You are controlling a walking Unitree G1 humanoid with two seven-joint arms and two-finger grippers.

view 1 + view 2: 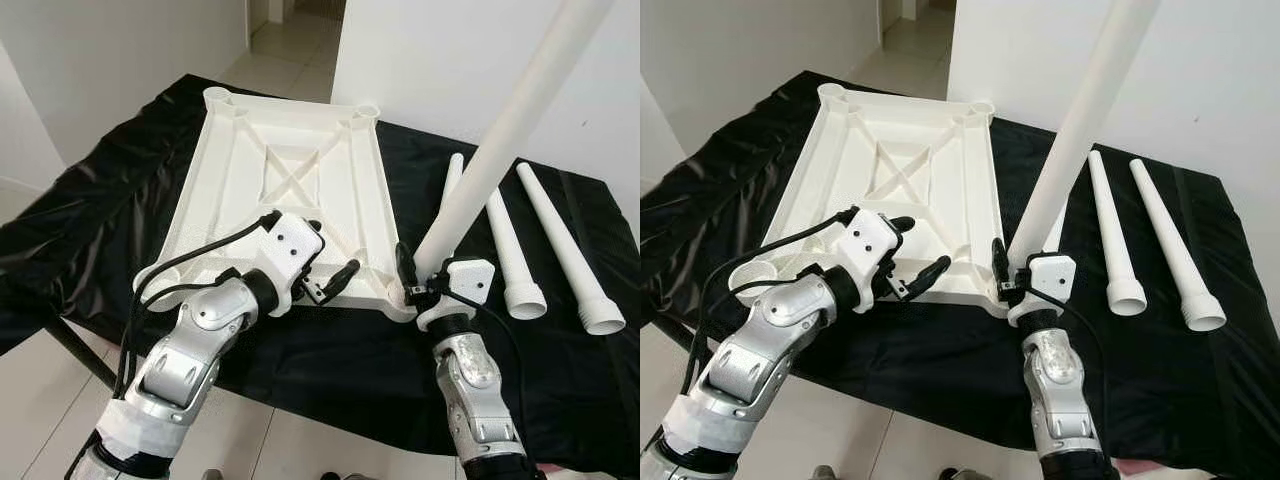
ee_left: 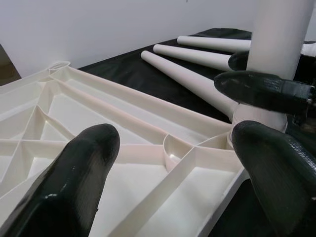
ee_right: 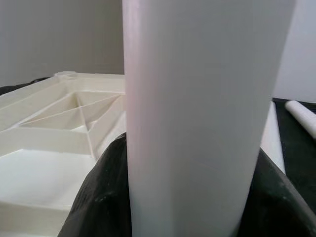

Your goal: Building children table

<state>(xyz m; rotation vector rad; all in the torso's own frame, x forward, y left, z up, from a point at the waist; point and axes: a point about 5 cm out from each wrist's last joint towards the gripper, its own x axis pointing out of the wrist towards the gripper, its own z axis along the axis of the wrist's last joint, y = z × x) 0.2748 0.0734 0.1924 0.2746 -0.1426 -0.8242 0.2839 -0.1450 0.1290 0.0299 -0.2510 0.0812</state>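
Now we see the white tabletop (image 1: 290,170) lying underside up on the black cloth (image 1: 120,210), its near right corner socket taking one upright leg (image 1: 500,140). We count three more legs (image 1: 560,240) lying beside it. Our right gripper (image 1: 412,283) pinches the upright leg low down; our left gripper (image 1: 335,280) hovers spread above the tabletop's near edge.

Tabletop (image 1: 290,190) lies left of three legs (image 1: 508,250) (lying side by side).
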